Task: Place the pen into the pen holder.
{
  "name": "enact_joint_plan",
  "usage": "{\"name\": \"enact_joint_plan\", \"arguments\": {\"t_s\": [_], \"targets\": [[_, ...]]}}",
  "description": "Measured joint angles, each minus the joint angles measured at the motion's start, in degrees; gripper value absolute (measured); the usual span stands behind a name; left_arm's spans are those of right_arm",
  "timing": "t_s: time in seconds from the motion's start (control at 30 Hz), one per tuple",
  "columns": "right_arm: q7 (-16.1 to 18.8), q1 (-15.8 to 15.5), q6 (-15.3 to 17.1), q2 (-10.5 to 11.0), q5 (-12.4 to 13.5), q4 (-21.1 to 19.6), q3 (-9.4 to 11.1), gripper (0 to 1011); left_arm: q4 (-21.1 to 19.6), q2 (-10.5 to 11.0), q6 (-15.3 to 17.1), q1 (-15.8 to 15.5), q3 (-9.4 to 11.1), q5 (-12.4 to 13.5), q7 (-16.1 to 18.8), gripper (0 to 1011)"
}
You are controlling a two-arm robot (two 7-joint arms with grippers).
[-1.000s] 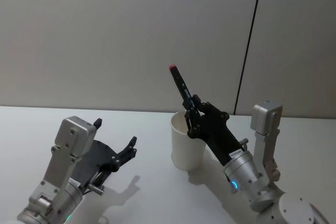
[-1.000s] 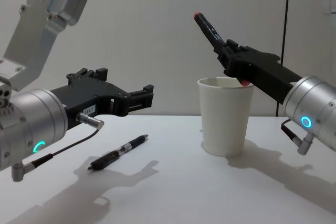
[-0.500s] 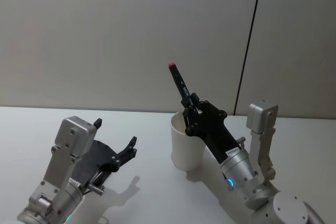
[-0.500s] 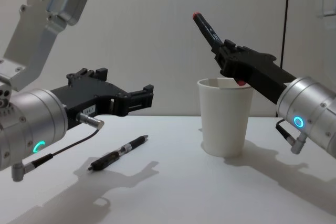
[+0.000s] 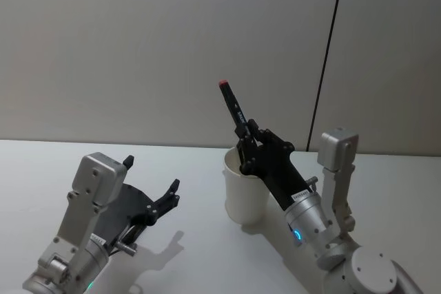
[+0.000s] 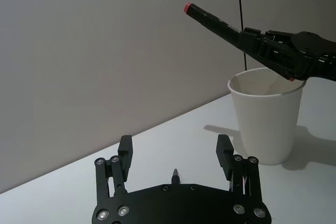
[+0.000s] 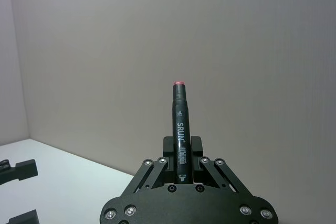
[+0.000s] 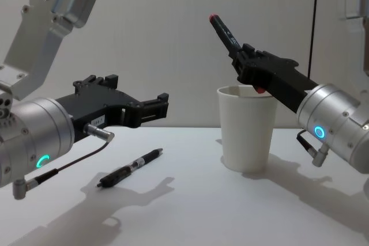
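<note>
- While it tilts above the pen holder [image 5: 242, 201] at frame centre, the pen [image 5: 232, 109] (red-tipped) sits clamped in the right gripper [image 5: 248, 144].
- The left gripper [image 5: 151, 173] hovers lower left, fingers spread.
- Another pen [image 8: 130, 167] lies on the table [image 8: 190, 211].

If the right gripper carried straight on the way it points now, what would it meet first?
Probably nothing near: the right gripper, shut on the pen, points up and away over the pen holder, toward the bare wall; its distance is unclear. The left gripper hangs open.
</note>
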Motion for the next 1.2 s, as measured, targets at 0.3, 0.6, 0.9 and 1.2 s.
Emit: {"name": "enact_joint_plan", "arguments": {"t_s": [0.3, 0.6, 0.9, 1.2], "targets": [[-0.6, 0.9, -0.1, -0.6, -0.9, 1.4, 0.1, 180, 0.0, 0.0, 0.0, 0.0, 0.0, 0.0, 0.0, 1003], [-1.4, 1.4, -0.1, -1.2, -2.1, 2.6, 0.1, 180, 0.0, 0.0, 0.0, 0.0, 0.0, 0.0, 0.0, 1004], [-1.8, 1.7, 0.0, -1.5, -2.7, 3.2, 0.1, 321, 0.0, 0.0, 0.0, 0.0, 0.0, 0.0, 0.0, 1003], [-1.9, 1.9, 0.0, -1.6, -2.9, 3.5, 0.1, 585, 0.0, 0.0, 0.0, 0.0, 0.0, 0.0, 0.0, 1004]]}}
